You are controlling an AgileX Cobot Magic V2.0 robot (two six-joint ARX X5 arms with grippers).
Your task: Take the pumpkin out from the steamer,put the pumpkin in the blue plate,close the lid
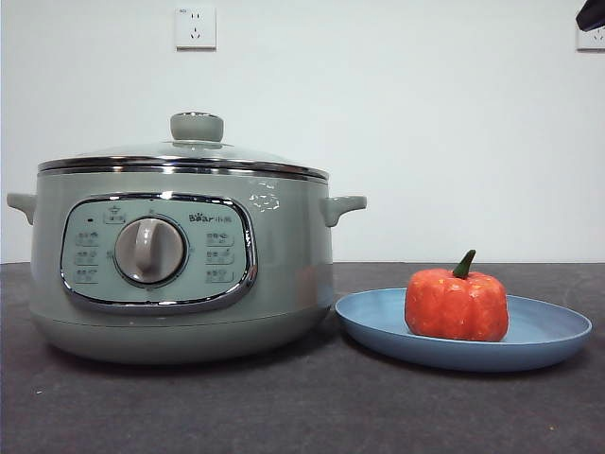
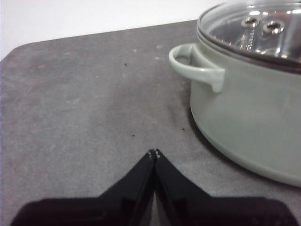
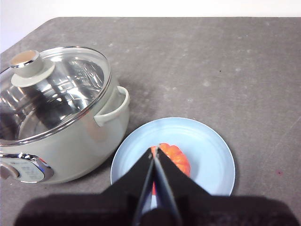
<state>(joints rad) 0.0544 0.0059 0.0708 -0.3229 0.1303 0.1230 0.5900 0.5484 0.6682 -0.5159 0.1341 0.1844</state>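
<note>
The pumpkin [image 1: 457, 305] sits upright on the plate [image 1: 548, 331], stem tilted toward 1 o'clock, at the steamer's [image 1: 180, 255] 3 o'clock; the lid [image 1: 184, 156] is on. Right gripper [image 3: 155, 154] hangs high and off to the right of the pumpkin, jaws pressed together. Left gripper [image 2: 154, 153], likewise closed, hovers beside the steamer.

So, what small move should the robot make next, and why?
Probably none beyond keeping both arms back. The pumpkin already sits in the blue plate, and the glass lid rests level on the steamer. The left claw and right claw are shut and hold nothing, so the task looks finished.
</note>
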